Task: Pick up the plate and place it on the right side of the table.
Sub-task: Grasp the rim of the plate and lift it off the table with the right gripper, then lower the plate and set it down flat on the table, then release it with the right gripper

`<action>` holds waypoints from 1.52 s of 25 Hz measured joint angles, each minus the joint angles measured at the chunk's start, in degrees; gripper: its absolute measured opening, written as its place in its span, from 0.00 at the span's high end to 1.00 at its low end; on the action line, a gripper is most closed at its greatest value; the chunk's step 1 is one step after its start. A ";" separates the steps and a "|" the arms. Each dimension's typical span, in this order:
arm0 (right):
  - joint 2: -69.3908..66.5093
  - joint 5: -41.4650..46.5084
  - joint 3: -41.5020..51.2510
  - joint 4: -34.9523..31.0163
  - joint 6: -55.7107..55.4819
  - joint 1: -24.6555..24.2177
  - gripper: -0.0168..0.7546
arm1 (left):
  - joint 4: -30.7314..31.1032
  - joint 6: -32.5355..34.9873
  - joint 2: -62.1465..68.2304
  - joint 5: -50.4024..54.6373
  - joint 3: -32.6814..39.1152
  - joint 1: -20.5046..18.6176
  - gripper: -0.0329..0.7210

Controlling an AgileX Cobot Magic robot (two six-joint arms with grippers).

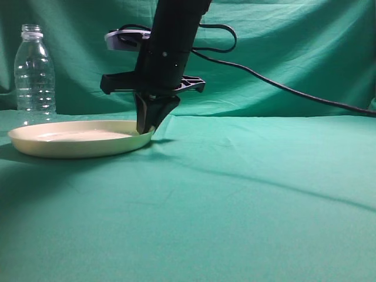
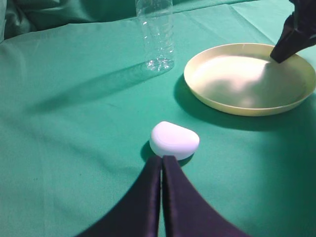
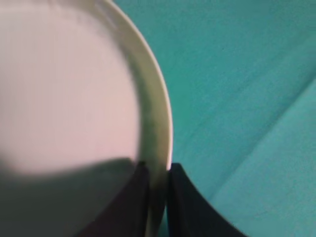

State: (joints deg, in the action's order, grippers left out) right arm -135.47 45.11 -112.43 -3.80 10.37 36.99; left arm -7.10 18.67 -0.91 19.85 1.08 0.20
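The pale cream-yellow plate (image 1: 76,138) lies on the teal-green table (image 1: 247,194) at the left. My right gripper (image 1: 147,128) reaches down onto the plate's right rim. In the right wrist view its jaws stand one inside and one outside the plate rim (image 3: 160,133), and the right gripper (image 3: 158,170) is shut on that rim. The plate also shows in the left wrist view (image 2: 249,79), with the right gripper (image 2: 279,57) at its far edge. My left gripper (image 2: 162,159) is shut and empty, low over the cloth, just before a white rounded object (image 2: 174,139).
A clear plastic bottle (image 1: 34,70) stands behind the plate at the far left; it also shows in the left wrist view (image 2: 155,34). A black cable (image 1: 282,87) trails to the right behind the arm. Draped green backdrop cloth (image 1: 294,47) closes the back.
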 joint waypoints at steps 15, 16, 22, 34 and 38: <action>8.68 19.68 -3.83 6.03 -7.32 -3.53 0.98 | 0.00 0.00 0.00 0.00 0.00 0.00 0.96; 10.25 19.95 -3.20 6.16 -7.32 -4.77 0.98 | 0.00 0.00 0.00 0.00 0.00 0.00 0.96; 18.75 20.41 5.98 6.68 -6.50 -15.01 0.98 | 0.10 0.00 0.00 0.00 0.00 0.00 0.96; 25.99 7.02 32.94 7.04 -6.24 -35.62 0.98 | 0.10 0.00 0.00 0.00 0.00 0.00 0.96; 25.89 3.82 35.50 6.44 -6.24 -37.80 0.98 | 0.10 0.00 0.00 0.00 0.00 0.00 0.96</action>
State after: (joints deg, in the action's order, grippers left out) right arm -109.58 48.93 -76.93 2.64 4.14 -0.81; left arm -7.00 18.67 -0.91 19.85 1.08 0.20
